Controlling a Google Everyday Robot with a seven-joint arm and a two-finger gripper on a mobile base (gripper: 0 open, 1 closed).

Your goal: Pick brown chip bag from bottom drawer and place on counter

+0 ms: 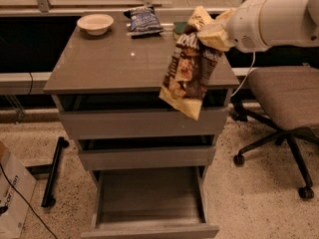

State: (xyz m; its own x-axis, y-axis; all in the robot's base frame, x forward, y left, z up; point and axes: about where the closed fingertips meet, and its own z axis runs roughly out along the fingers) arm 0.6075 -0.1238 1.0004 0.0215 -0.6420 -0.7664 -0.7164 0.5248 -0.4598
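My gripper [212, 34] is shut on the top end of the brown chip bag [188, 71]. The bag hangs tilted in the air over the right front part of the counter [114, 63], its tan lower end dangling past the front edge in front of the top drawer. The white arm [279, 19] reaches in from the upper right. The bottom drawer [149, 203] stands pulled open below, and its grey tray holds nothing that I can see.
A white bowl [95, 23] and a blue chip bag [143, 20] sit at the back of the counter, with a green sponge [178, 29] partly hidden behind the held bag. An office chair [284, 103] stands right of the cabinet. A cardboard box [12, 198] is at lower left.
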